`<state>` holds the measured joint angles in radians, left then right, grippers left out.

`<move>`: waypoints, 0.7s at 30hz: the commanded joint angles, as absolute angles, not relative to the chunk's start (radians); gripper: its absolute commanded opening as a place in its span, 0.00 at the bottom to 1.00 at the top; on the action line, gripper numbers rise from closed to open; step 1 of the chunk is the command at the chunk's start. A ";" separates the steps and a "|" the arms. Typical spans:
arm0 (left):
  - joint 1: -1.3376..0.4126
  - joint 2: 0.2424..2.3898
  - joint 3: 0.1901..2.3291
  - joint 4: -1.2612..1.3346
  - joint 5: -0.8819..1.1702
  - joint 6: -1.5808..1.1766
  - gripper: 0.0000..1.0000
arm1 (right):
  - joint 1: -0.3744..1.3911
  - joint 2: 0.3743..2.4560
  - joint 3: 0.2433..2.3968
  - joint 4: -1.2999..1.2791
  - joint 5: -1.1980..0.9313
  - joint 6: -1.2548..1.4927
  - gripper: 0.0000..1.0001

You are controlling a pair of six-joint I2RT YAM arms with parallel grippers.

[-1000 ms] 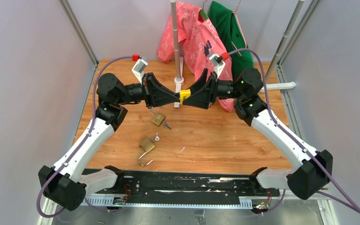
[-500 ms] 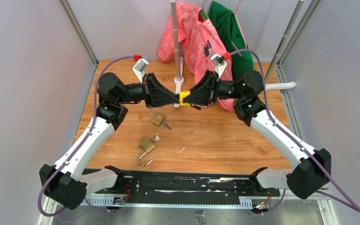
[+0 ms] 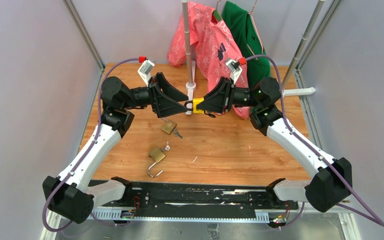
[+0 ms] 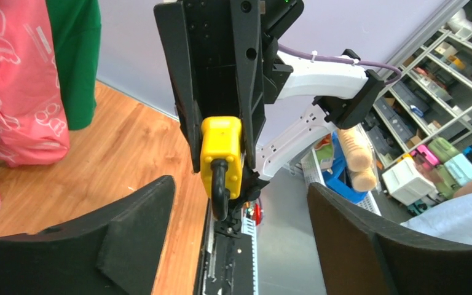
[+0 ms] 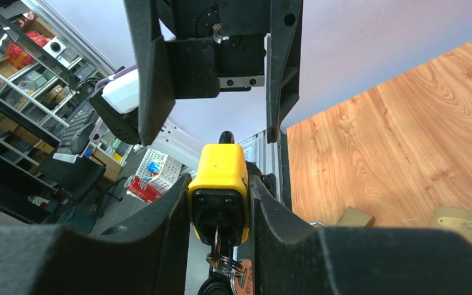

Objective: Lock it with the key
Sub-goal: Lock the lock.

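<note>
A yellow padlock (image 3: 197,105) hangs in mid-air over the back of the table, with my right gripper (image 3: 201,106) shut on its body. In the right wrist view the padlock (image 5: 217,178) sits squeezed between both pads. A key (image 5: 216,236) stands in its keyhole, with a ring (image 5: 224,265) and tags dangling below. The black shackle (image 4: 219,190) points toward my left gripper (image 4: 239,190), which is open. Its fingers (image 4: 132,227) stand wide on either side and touch nothing. In the top view the left gripper (image 3: 184,103) is just left of the lock.
Two brass padlocks lie on the wooden table (image 3: 240,150): one (image 3: 169,127) with keys beside it, one (image 3: 156,154) with its shackle swung open. A stand pole (image 3: 187,45) with a pink shirt (image 3: 205,35) and a green garment (image 3: 242,30) rises right behind the grippers.
The left gripper, shut on the yellow padlock a second ago, has opened and drawn back slightly left. The right gripper has closed on the lock's body and now carries it.
</note>
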<state>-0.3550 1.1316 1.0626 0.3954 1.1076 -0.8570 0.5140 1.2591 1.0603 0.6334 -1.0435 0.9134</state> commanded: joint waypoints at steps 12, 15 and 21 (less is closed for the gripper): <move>-0.344 1.142 1.049 0.391 1.117 -0.850 0.40 | 0.499 1.248 1.052 0.759 -1.050 0.969 0.00; -0.345 1.154 1.055 0.391 1.120 -0.856 0.02 | 0.499 1.249 1.053 0.759 -1.046 0.968 0.00; -0.358 1.163 1.051 0.390 1.098 -0.858 0.00 | 0.522 1.258 1.069 0.702 -1.040 0.910 0.00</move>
